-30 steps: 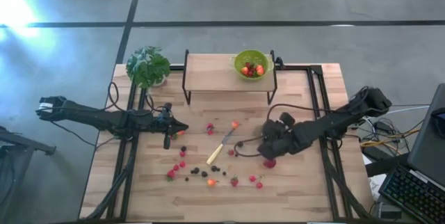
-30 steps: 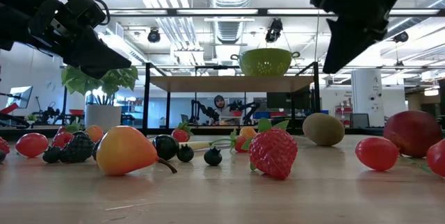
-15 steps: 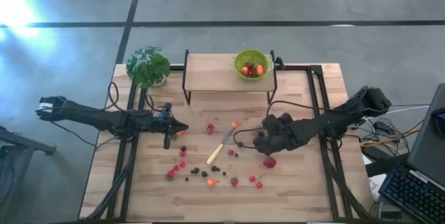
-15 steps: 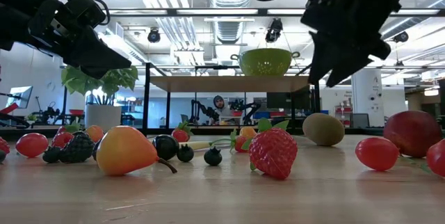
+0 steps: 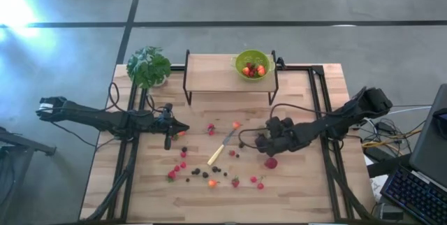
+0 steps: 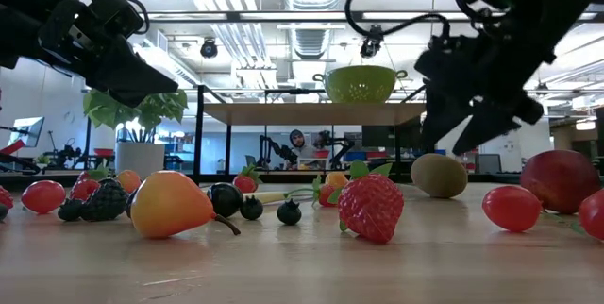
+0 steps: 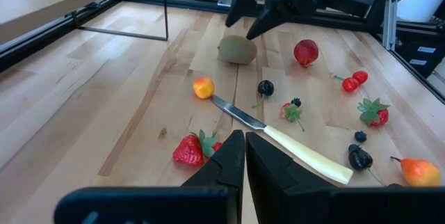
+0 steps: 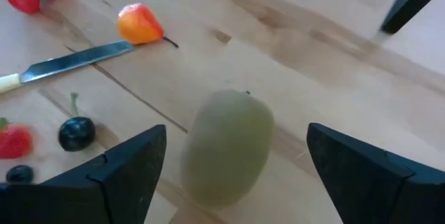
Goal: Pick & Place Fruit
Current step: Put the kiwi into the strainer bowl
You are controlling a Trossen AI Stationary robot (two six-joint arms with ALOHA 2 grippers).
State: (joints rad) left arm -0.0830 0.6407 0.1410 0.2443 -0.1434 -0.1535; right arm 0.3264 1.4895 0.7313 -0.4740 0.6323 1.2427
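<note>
the kiwi [image 8: 228, 144] lies on the desk [image 5: 300, 190], between the spread fingers of the right tool [image 8: 233, 175], which hangs just over it with nothing gripped. the same kiwi [image 7: 237, 49] sits beyond the knife [image 7: 278, 135], near a small orange fruit [image 7: 203, 87]. strawberries [image 5: 172, 175], dark berries [image 5: 207, 172] and a large red fruit [image 5: 270, 163] lie scattered over the desk. on the raised shelf [image 5: 209, 71] at the back stands a green bowl [image 5: 244, 60] holding several red and orange fruit pieces [image 5: 253, 70]. a potted plant [image 5: 148, 66] stands at the desk's back left corner. the left tool [image 7: 243, 175] hovers over the left side, fingers pressed together, empty.
</note>
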